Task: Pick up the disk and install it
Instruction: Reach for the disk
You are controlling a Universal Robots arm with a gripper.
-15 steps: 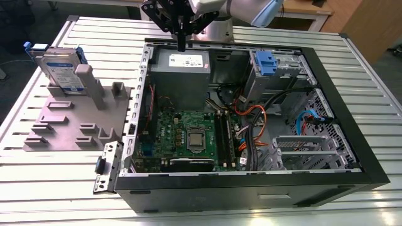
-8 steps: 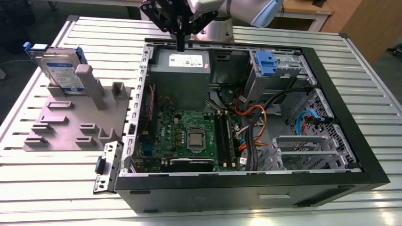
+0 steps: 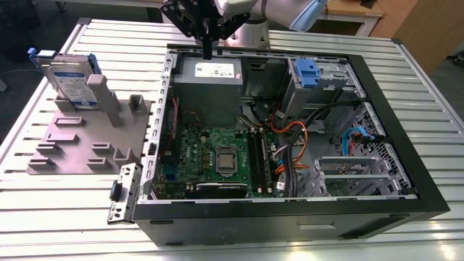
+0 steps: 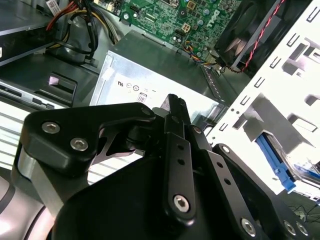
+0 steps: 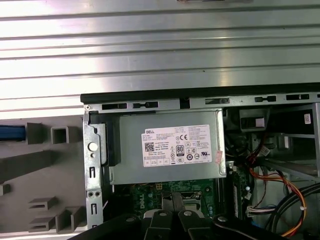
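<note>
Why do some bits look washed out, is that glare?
Yes: in the first wrist view the table slats shine near white; in the second wrist view the case's metal wall is blown out; the exterior view has bright spots on the table slats.

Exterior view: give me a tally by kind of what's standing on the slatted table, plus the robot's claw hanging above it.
disk: 1
grey holder stand: 1
open computer case: 1
claw: 1
Total: 4
</note>
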